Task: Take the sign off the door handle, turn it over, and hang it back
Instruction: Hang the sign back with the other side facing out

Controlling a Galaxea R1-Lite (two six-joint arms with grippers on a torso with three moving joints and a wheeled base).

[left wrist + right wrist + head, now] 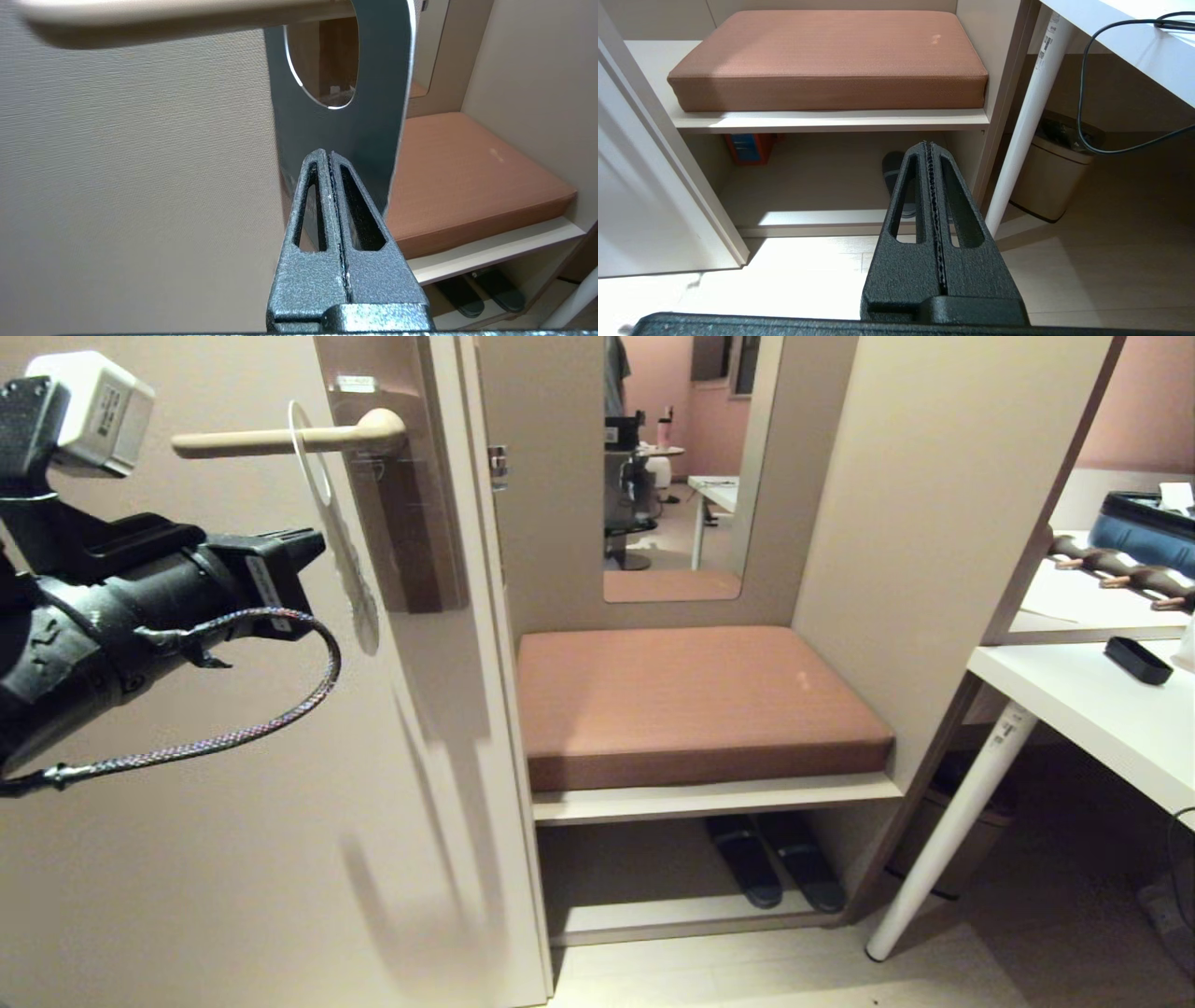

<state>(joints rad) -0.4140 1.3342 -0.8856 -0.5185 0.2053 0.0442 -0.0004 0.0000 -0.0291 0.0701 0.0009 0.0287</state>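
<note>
1. The sign (336, 126) hangs on the door handle (271, 441), hole threaded over the lever, blue-grey face toward the left wrist camera.
2. Left gripper (329, 156) is pinched tight, tips right at the sign's near edge below the hole. It's not a grip on the card, the shut fingers are just in front of it.
3. Right gripper (930, 145) is clamped on nothing, parked low facing the bench shelf.
4. So basically the sign's back on the handle, what's left: push it further along the lever.

The left arm (112, 607) is black and glossy, with a white box-shaped camera (93, 411) on top and a braided cable (280, 709) looping below it. The fingers (322, 205) are dark grey, rough-textured, tapered, each with a long slot.
</note>
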